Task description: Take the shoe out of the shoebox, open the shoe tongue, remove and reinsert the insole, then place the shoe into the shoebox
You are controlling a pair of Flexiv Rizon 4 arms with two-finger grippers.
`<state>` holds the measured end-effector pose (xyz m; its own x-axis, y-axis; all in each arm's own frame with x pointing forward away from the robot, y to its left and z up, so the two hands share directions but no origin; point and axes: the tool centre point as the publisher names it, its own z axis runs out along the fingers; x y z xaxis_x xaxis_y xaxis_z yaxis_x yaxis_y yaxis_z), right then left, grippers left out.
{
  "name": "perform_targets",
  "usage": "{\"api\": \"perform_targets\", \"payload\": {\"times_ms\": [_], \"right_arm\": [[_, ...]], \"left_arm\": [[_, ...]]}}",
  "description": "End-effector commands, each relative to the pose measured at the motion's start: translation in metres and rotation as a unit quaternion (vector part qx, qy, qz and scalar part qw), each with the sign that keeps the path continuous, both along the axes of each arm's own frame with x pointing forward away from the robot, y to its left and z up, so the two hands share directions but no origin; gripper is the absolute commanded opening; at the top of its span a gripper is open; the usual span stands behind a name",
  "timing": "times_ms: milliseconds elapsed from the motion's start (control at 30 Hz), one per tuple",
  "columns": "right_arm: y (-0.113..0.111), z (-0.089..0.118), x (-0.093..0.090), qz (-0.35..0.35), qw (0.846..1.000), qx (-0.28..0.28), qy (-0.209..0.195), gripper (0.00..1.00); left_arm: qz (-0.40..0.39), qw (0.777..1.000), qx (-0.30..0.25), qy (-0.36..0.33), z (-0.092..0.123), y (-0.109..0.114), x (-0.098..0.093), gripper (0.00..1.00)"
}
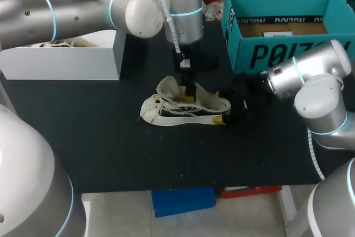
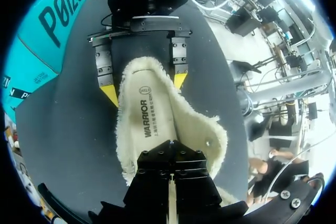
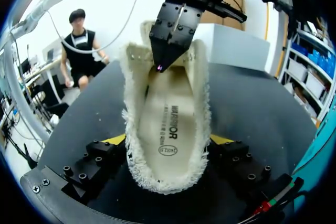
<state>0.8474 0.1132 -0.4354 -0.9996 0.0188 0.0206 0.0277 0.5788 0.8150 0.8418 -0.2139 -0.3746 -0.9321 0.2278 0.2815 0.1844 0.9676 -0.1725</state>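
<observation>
Probably the insole step. Shoe (image 1: pixel 186 106) sits mid-frame on the black table (image 1: pixel 111 154), out of the teal shoebox (image 1: pixel 288 54) at upper right. Right gripper (image 3: pixel 168 141) clamps the heel from both sides, yellow tips against the fleece rim. Left gripper (image 1: pixel 189 86) points down into the shoe mouth, fingers pressed together over the insole (image 3: pixel 165 124), which lies flat inside. Can't see if it pinches anything. Next move needs a hold on the insole edge, then a pull out with the heel held. White box (image 1: pixel 66 62) upper left, well apart.
</observation>
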Motion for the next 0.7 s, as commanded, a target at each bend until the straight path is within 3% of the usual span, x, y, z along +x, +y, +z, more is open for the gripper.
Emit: {"api": "perform_targets", "payload": {"times_ms": [33, 700], "right_arm": [[0.0, -0.002, 0.001, -0.001, 1.0, -0.001, 0.0, 0.0], [0.0, -0.002, 0.001, -0.001, 1.0, -0.001, 0.0, 0.0]], "left_arm": [[0.004, 1.0, -0.004, -0.003, -0.016, 0.0, -0.006, 0.0], [-0.007, 1.0, 0.016, 0.003, -0.052, -0.013, -0.023, 0.0]]}}
